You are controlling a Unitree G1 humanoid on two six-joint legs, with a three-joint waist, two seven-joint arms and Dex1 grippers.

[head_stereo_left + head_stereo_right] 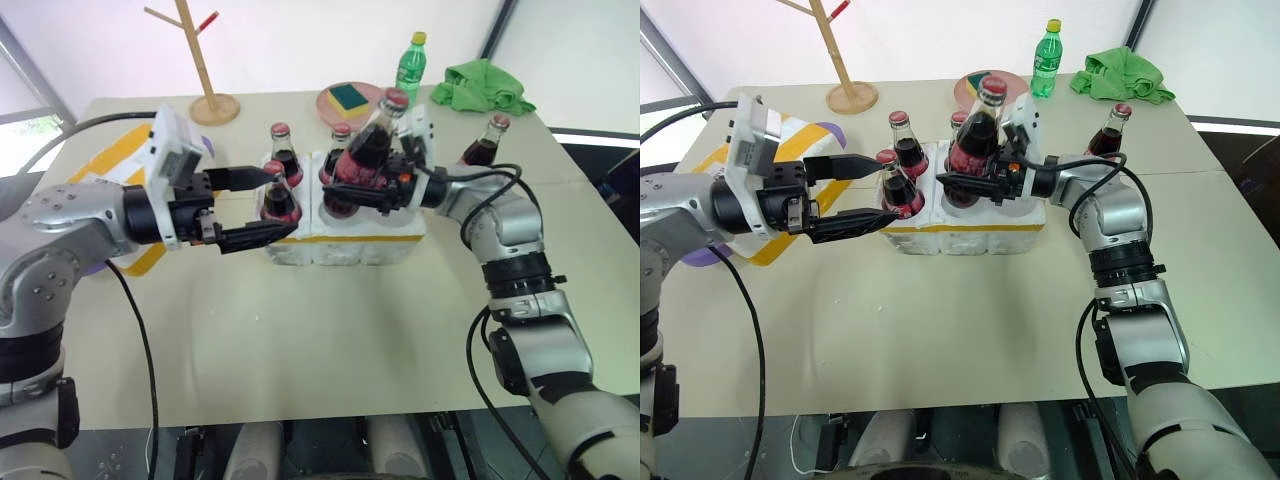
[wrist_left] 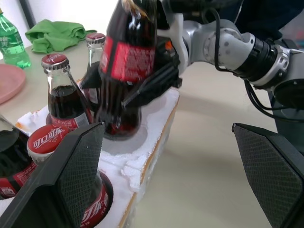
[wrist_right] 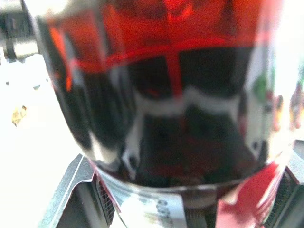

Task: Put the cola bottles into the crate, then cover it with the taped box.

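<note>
The right gripper (image 1: 362, 185) reaches in from the right of the frame with its fingers pinching a cola bottle (image 1: 373, 140), which tilts over the crate (image 1: 345, 240) at upper centre of the worktop (image 1: 330, 330); its base appears to sit at a well, though the head views leave that unclear. Three more cola bottles stand in the crate's wells, the nearest (image 1: 279, 195) at its left end. One last bottle (image 1: 486, 142) stands on the worktop at upper right, apart from the crate. The left gripper (image 1: 250, 205) hangs level at the crate's left end, fingers spread wide on either side of that nearest bottle, gripping nothing. The taped box (image 1: 120, 165) lies at the left edge, behind the left arm.
</note>
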